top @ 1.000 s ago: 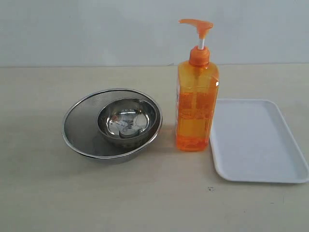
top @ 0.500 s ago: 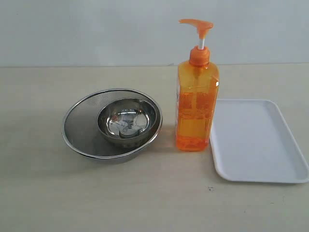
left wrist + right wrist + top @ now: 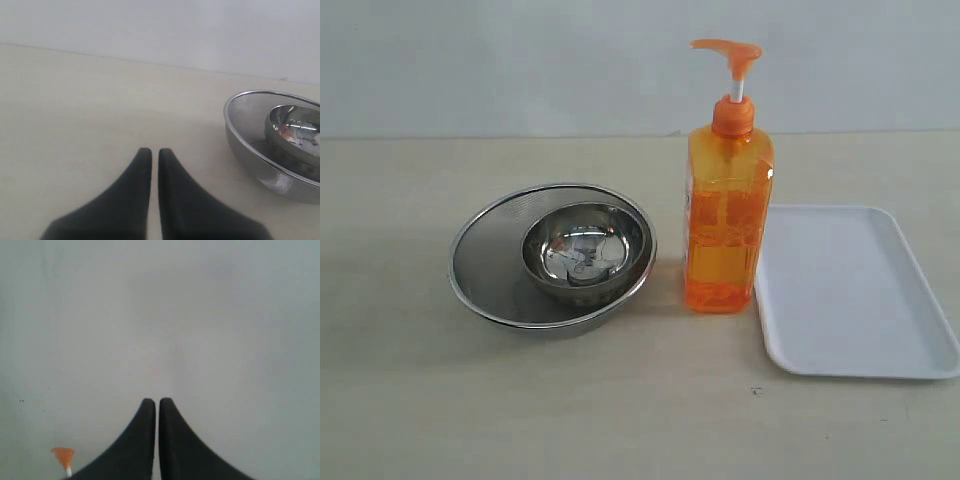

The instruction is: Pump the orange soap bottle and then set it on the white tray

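Observation:
The orange soap bottle (image 3: 725, 215) stands upright on the table, its pump head (image 3: 730, 55) raised on the white stem. Just to its right lies the white tray (image 3: 850, 290), with nothing on it. Neither arm shows in the exterior view. My left gripper (image 3: 151, 152) is shut with nothing in it, low over bare table, the bowls off to one side. My right gripper (image 3: 154, 402) is shut and empty, facing the pale wall; only the bottle's pump head (image 3: 63, 456) shows at the edge of that view.
Left of the bottle, a small steel bowl (image 3: 585, 250) sits inside a wider steel mesh bowl (image 3: 480, 265). The mesh bowl (image 3: 250, 145) also shows in the left wrist view. A pale wall backs the table.

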`<state>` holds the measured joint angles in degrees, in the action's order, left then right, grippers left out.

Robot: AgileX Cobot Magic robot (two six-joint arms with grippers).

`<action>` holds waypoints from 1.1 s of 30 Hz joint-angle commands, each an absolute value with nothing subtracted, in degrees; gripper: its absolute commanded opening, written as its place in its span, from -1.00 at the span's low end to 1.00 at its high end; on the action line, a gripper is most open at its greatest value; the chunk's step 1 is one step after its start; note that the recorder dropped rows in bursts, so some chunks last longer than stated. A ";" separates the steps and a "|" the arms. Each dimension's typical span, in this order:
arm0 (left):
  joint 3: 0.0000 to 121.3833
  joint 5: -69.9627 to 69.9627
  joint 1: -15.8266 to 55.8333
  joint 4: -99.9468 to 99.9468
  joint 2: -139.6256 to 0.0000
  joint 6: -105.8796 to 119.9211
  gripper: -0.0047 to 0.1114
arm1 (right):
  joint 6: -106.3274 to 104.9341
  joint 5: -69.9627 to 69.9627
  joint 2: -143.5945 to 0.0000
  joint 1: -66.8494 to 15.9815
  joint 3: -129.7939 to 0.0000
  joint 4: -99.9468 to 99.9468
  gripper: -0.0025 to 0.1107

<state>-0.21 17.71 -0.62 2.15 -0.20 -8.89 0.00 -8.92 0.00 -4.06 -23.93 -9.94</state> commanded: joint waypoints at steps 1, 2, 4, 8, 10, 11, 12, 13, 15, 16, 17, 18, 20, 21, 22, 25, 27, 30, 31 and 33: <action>0.00 17.44 -0.78 2.42 0.00 -8.97 -0.84 | -4.89 -12.73 -2.23 -3.94 -28.01 -9.71 -0.96; 0.00 17.44 -0.78 2.42 0.00 -8.97 -0.84 | -5.05 -13.48 -3.01 -3.94 -28.87 -9.71 -0.96; 0.00 17.44 -0.78 2.42 0.00 -8.97 -0.84 | -5.63 -15.31 -5.23 -3.94 -31.15 -9.71 -0.96; 0.00 17.44 -0.78 2.42 0.00 -8.97 -0.84 | -7.61 -17.77 -9.14 -3.94 -34.81 -9.83 -0.96; 0.00 17.44 -0.78 2.42 0.00 -8.97 -0.84 | -8.84 -18.67 -10.81 -3.94 -36.39 -9.83 -0.96; 0.00 17.44 -0.78 2.42 0.00 -8.97 -0.84 | -9.29 -18.73 -11.51 -3.94 -36.92 -9.83 -0.96; 0.00 17.44 -0.78 2.42 0.00 -8.97 -0.84 | -9.76 -18.73 -12.15 -3.94 -37.54 -9.83 -0.96; 0.00 17.44 -0.78 2.42 0.00 -8.97 -0.84 | -9.87 -18.73 -12.79 -3.94 -38.25 -9.83 -0.95; 0.00 17.44 -0.78 2.42 0.00 -8.97 -0.84 | -11.40 -18.73 -14.05 -3.94 -39.77 -9.83 -0.92; 0.00 17.44 -0.78 2.42 0.00 -8.97 -0.84 | -12.17 -18.73 -14.80 -3.94 -40.72 -9.83 -0.87; 0.00 17.44 -0.78 2.42 0.00 -8.97 -0.84 | -12.48 -18.93 -15.44 -3.94 -41.64 -9.83 -0.83; 0.00 17.44 -0.78 2.42 0.00 -8.97 -0.84 | -12.48 -18.93 -16.20 -3.94 -42.44 -9.83 -0.78; 0.00 17.44 -0.78 2.42 0.00 -8.97 -0.84 | -12.48 -19.13 -17.67 -3.94 -43.67 -9.83 -0.66; 0.00 17.44 -0.78 2.42 0.00 -8.97 -0.84 | -12.57 -19.13 -18.49 -3.94 -44.17 -9.83 -0.59; 0.00 17.44 -0.78 2.42 0.00 -8.97 -0.84 | -12.73 -19.13 -19.30 -3.94 -44.73 -9.83 -0.51; 0.00 17.44 -0.78 2.42 0.00 -8.97 -0.84 | -14.43 -19.02 -21.74 -3.94 -46.38 -9.83 -0.25; 0.00 17.44 -0.78 2.42 0.00 -8.97 -0.84 | -14.55 -19.03 -23.42 -3.94 -47.63 -9.93 -0.07; 0.00 17.44 -0.78 2.42 0.00 -8.97 -0.84 | -15.09 -19.13 -26.24 -3.94 -49.42 -9.93 0.27; 0.00 17.44 -0.78 2.42 0.00 -8.97 -0.84 | -15.09 -19.50 -27.19 -3.94 -50.04 -9.93 0.30; 0.00 17.44 -0.78 2.42 0.00 -8.97 -0.84 | -15.09 -20.08 -28.87 -3.94 -51.07 -9.93 0.28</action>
